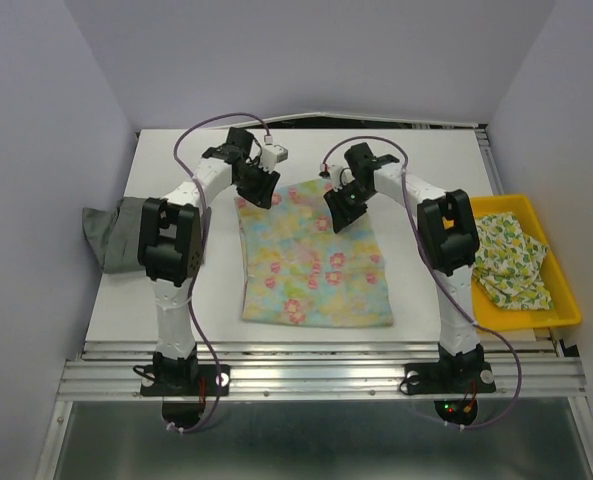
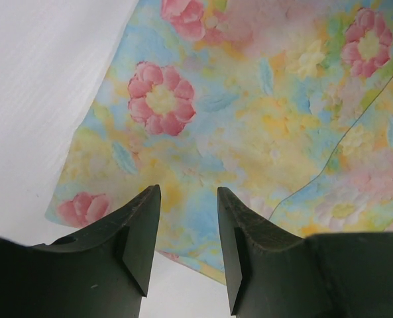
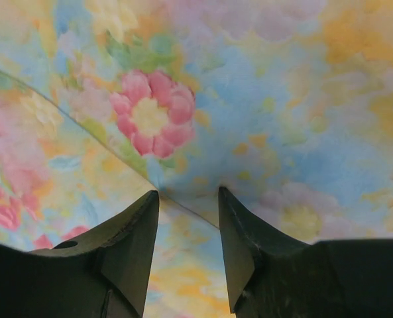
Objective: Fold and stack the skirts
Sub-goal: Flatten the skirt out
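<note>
Step in hand looks like the first fold of the pastel yellow-blue cloth skirt w/ pink flowers [image 1: 311, 265], spread flat mid-tabletop [image 1: 426, 160]. The left gripper [image 1: 261, 188] hangs over its far left corner and the right gripper [image 1: 338, 210] just inside the far right one, both w/ jaws apart and empty. Next, I'd judge: drop, pinch the far edge, draw it toward the near hem. The plain grey cloth skirt [image 1: 116, 232] waits at the tabletop's left edge, the pale skirt w/ green-yellow print [image 1: 511, 262] in the yellow plastic tray [image 1: 566, 305]; no brand, label or writing legible.

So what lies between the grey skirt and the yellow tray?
In the top view, the floral skirt lies spread flat on the table between the grey skirt and the yellow tray.
</note>
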